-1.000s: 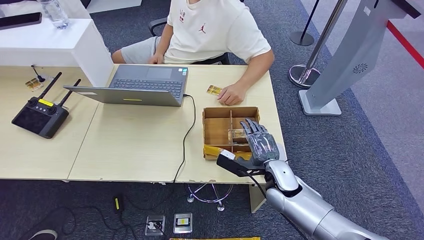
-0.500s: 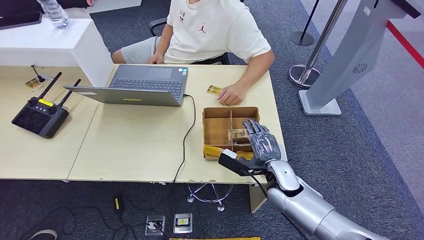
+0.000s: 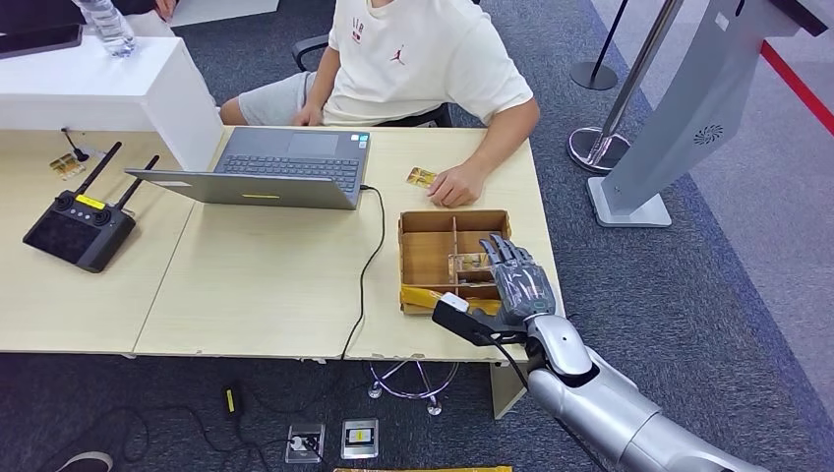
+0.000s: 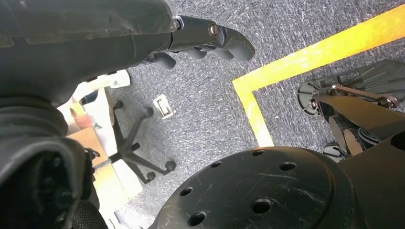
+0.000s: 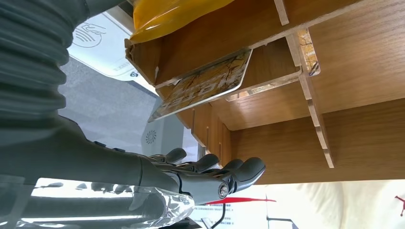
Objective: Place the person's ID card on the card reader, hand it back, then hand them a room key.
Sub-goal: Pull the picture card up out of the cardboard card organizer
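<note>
A divided wooden box point(image 3: 429, 218) stands at the table's near right corner. A gold patterned card point(image 3: 466, 264) leans in its middle compartment; the right wrist view shows this card point(image 5: 205, 86) propped against a divider of the box point(image 5: 334, 62). My right hand point(image 3: 513, 280) hovers over the box's right side, fingers point(image 5: 215, 176) stretched out and holding nothing. A second gold card point(image 3: 421, 177) lies flat on the table beside the person's hand point(image 3: 454, 187). A white reader pad point(image 5: 102, 43) lies next to the box. My left hand point(image 4: 210, 40) hangs over the carpet, fingers loosely curled, holding nothing.
A person in a cream shirt point(image 3: 418, 59) sits across the table. An open laptop point(image 3: 285, 167) with its cable, and a black remote controller point(image 3: 79, 226), occupy the table's left and middle. A yellow packet point(image 3: 423, 295) lies in the box's near compartment. A grey kiosk stand point(image 3: 669, 138) rises at right.
My right hand has shifted slightly right and nearer over the box. The cards and the person's hand have not moved.
</note>
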